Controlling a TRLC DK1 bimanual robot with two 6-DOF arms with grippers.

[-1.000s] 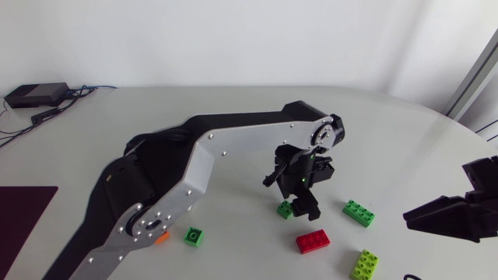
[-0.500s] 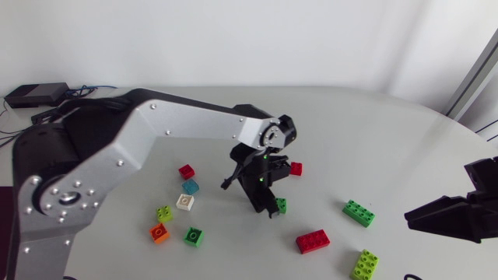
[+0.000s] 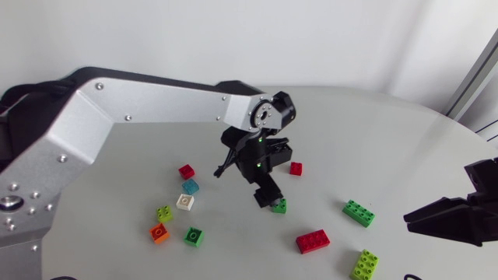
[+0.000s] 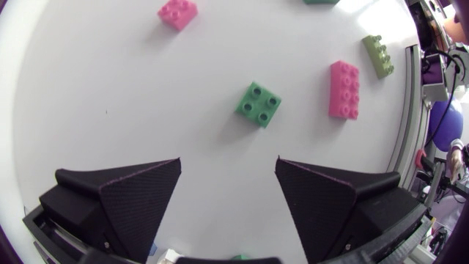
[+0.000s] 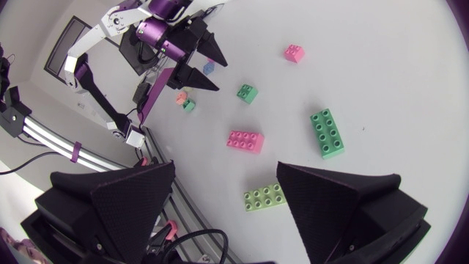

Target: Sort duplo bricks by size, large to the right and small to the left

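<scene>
The left hand [image 4: 229,165], open and empty, hangs with the small green brick [image 4: 259,104] just ahead of its fingers. The right hand [image 5: 226,167], also open, sits well apart from it.

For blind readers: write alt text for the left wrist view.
The left claw hangs open above the table, a small green brick lying ahead of it. Beyond lie a long brick and a second small brick.

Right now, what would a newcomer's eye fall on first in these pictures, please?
The big silver left arm spans to the table's middle, its hand open just short of a small green brick. To its right lie a large green brick, a large red brick and a large lime brick.
</scene>
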